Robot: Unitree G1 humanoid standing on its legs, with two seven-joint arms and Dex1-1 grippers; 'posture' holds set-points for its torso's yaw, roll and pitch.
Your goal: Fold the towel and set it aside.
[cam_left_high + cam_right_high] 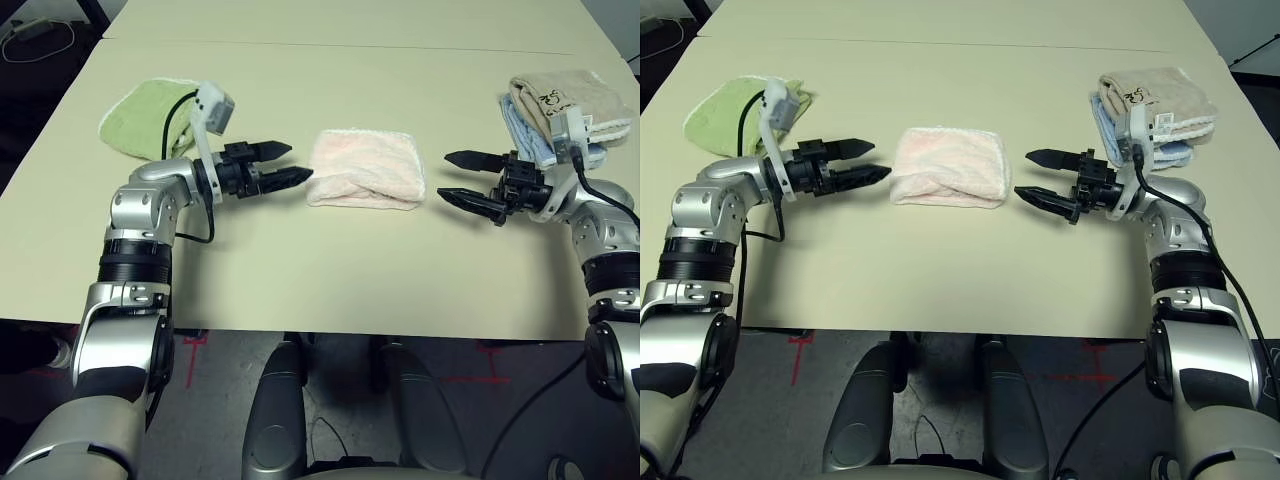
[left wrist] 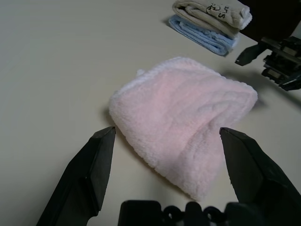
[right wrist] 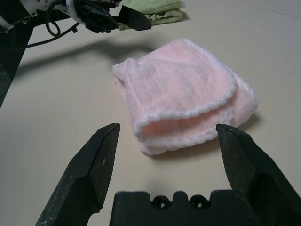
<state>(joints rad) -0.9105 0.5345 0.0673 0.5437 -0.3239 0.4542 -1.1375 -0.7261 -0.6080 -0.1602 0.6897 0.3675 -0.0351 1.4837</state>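
The towel [image 1: 365,168] lies folded into a compact pink bundle at the middle of the head view, flat on the tabletop [image 1: 330,270] and between the two arms. Its layers are stacked with the white-edged open side turned toward the right of the frame, as the right wrist view shows, and a rounded fold faces the lower edge. It looks soft, light and limp, so it will likely sag and may fall open if lifted by a single layer; the safer hold, I judge, is across the whole stack at the thick folded edge, or one pinch at each end so that all layers come up together. The terry nap should give the fingers good purchase, and nothing about it is fragile. The left gripper [image 1: 283,165] hovers just beside the towel's left end, its fingers released and spread, holding nothing; the right gripper [image 1: 468,178] stands a little off the right end, likewise spread and empty. The folding looks done, so setting the bundle aside appears to be what remains. At the upper left of the frame lies a green folded towel [image 1: 140,118], partly behind the left arm; at the upper right a beige folded towel [image 1: 560,100] sits on a light blue folded towel [image 1: 520,135], close behind the right wrist, which may crowd a move that way.
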